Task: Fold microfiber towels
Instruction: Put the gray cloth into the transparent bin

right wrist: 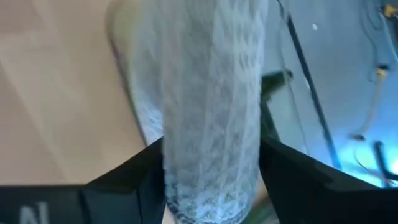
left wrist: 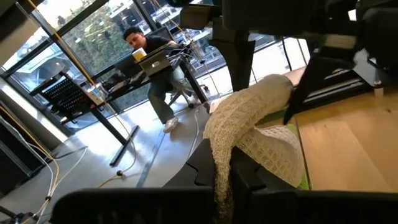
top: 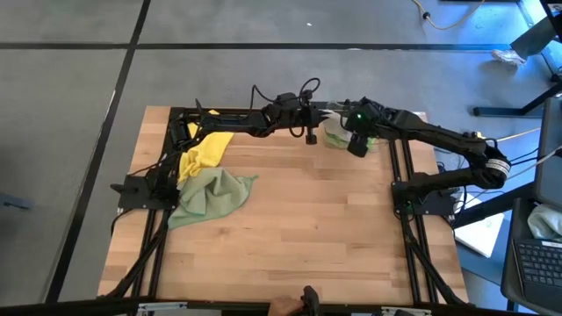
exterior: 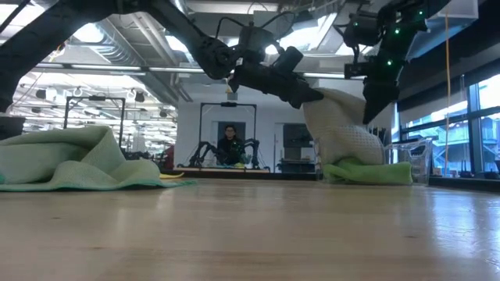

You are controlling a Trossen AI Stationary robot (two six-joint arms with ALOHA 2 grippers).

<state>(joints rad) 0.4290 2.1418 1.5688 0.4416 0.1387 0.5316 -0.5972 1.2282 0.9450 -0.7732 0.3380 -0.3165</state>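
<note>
The right claw point(top: 358, 147) hangs over the far right part of the bench point(top: 307, 228), its two dark fingers part open around one end of the grey-beige towel point(exterior: 340, 129); the right wrist view shows the cloth in the gap between them, but they have not yet closed on it. The left claw point(exterior: 306, 95) reaches across from the left side and grips the same towel at its other raised end, its fingers pressed onto the cloth. Between the two claws the towel is lifted into a hump, and its lower edge drapes down onto the bright green towel point(exterior: 371, 172), which lies flat as a folded pad on the bench directly beneath.

The grey-beige towel has a coarse waffle or honeycomb weave, plainly visible in both wrist views, and it hangs soft and limp in rounded folds. The bright green towel looks smoother and sits in a low, neat slab.

Well apart from the claws, on the left side of the bench, the pale olive-green towel point(top: 211, 195) lies crumpled in a loose heap with ridged folds. The bright yellow towel point(top: 206, 151) is bunched just behind it, touching it and lying partly over the left arm's dark frame.

The bench is pale wooden planking with a smooth surface.
</note>
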